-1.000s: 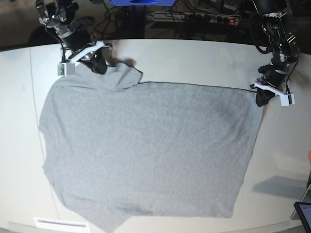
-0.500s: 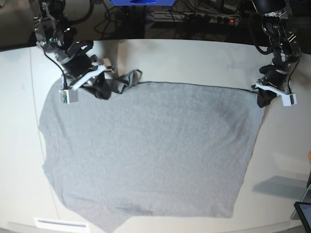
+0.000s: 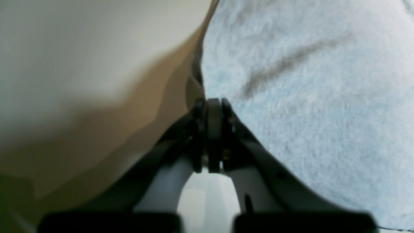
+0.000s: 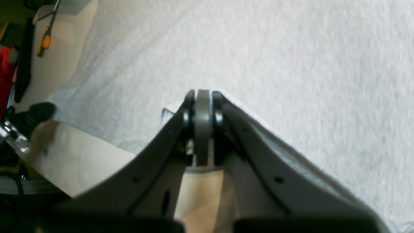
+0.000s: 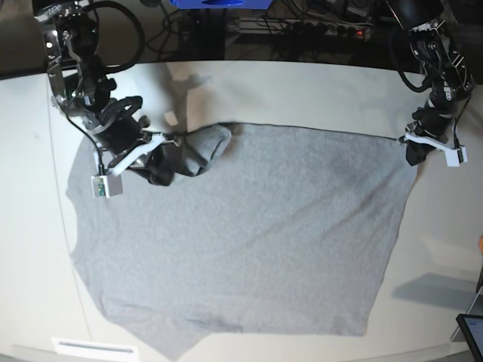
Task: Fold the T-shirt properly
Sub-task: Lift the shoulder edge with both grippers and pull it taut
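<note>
The grey T-shirt (image 5: 249, 234) lies spread, plain side up, on the white table (image 5: 302, 90). In the base view my right gripper (image 5: 160, 172) is over the shirt's upper left part, shut on a bunched fold (image 5: 202, 149) pulled in over the body. The right wrist view shows the right gripper (image 4: 202, 97) pressed together, with T-shirt (image 4: 291, 64) cloth pinched between the fingers. My left gripper (image 5: 413, 154) is shut on the shirt's far right corner, and the back edge runs taut from it. The left wrist view shows the left gripper (image 3: 210, 106) shut at the T-shirt (image 3: 307, 97) edge.
Cables and a power strip (image 5: 302, 26) lie behind the table's back edge. A dark screen corner (image 5: 472, 332) sits at the front right, and a white strip (image 5: 94, 348) at the front left. A screwdriver (image 4: 43, 42) lies on the table beyond the shirt.
My right gripper has moved forward and inward from the back left corner, dragging the shirt's fold over its body. The left gripper has stayed almost in place at the right corner.
</note>
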Controlling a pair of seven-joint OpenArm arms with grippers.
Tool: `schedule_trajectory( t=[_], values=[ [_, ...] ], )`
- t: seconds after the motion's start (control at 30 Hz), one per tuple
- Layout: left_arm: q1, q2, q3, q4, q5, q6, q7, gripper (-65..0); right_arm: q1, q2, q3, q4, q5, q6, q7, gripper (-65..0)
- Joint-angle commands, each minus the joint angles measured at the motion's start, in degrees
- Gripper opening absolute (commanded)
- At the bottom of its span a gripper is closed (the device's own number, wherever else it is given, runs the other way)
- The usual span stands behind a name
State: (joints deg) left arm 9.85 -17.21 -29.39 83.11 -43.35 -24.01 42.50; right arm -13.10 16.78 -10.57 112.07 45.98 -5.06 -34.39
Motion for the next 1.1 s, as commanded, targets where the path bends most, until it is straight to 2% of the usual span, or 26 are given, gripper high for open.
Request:
schedule_trajectory(
  t=[0.0,0.3,0.47,0.57,0.67,0.73,1.07],
  values=[
    [-0.92,-0.68,-0.55,2.12,-0.91,-0.3,-0.61,-65.0,1.02,0.32,0.33,0.85,0.31,0.44,1.21,-64.7],
    [-3.91,1.08,-5.21,7.66,-0.65,-0.21,7.74,-65.0,4.97,0.32,0.33,0.68,0.31,0.44,-0.73,-64.7],
    [-4.18,1.08,-5.21,7.39,-0.65,-0.21,7.65,-65.0,7.52,0.32,0.41,0.5,0.31,0.44,-0.73,-64.7],
    [-5.14,1.08,-5.21,7.22,-0.65,0.05,7.57,-65.0,8.31,0.15,2.96,0.41,0.31,0.62,-1.43,-64.7],
    [-6.2,1.08,-5.21,6.08,-0.82,3.75,7.48,-65.0,9.72,-0.03,5.69,-0.29,0.31,0.8,-3.63,-64.7],
    [-7.87,1.08,-5.21,4.85,-0.82,4.98,7.48,-65.0,10.07,-0.03,7.27,-0.73,0.31,0.8,-4.16,-64.7],
    [-15.69,1.08,-5.21,-5.7,-0.65,5.06,7.39,-65.0,11.13,-0.12,8.68,-4.95,0.31,0.88,-3.98,-64.7]
  ],
)
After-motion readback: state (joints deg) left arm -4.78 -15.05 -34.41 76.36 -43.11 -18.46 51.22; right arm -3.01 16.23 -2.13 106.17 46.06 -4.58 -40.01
